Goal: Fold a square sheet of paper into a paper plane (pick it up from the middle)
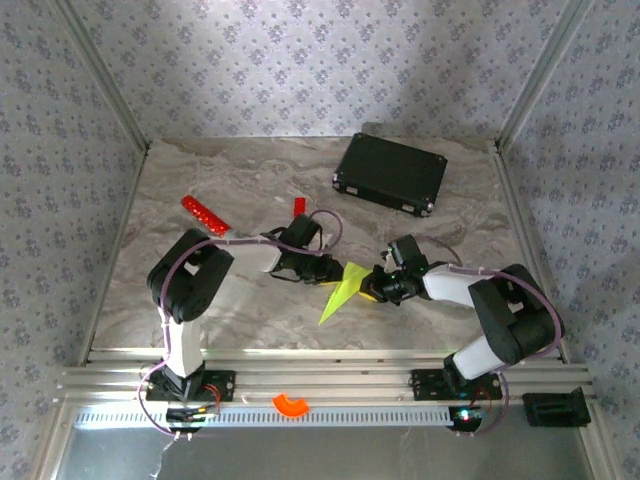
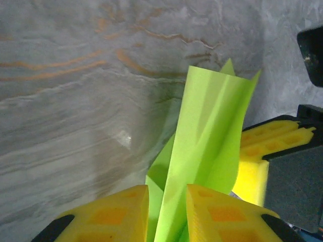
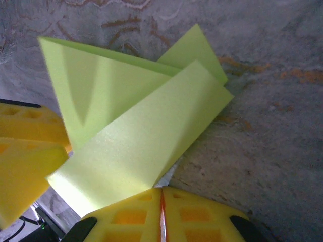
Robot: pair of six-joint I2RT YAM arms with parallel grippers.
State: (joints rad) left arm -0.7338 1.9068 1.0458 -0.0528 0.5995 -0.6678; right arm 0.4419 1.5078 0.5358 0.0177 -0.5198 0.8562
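Yellow pads (image 2: 121, 214) of the left claw (image 2: 167, 196) sit up front, nipped narrow on the paper plane (image 2: 207, 131). It is lime yellow-green, creased lengthwise, its flaps fanning apart. From above it reads as a slim pointed dart between both claws, over the near middle of the marbled desk (image 1: 250, 180). Right claw (image 3: 161, 194) has its pads pressed together, and the plane's folded edge is right at their tips. Pinched there? Can't tell.

Matt, creased paper plane (image 1: 343, 291) — smooth, marble-look table (image 1: 250, 180).
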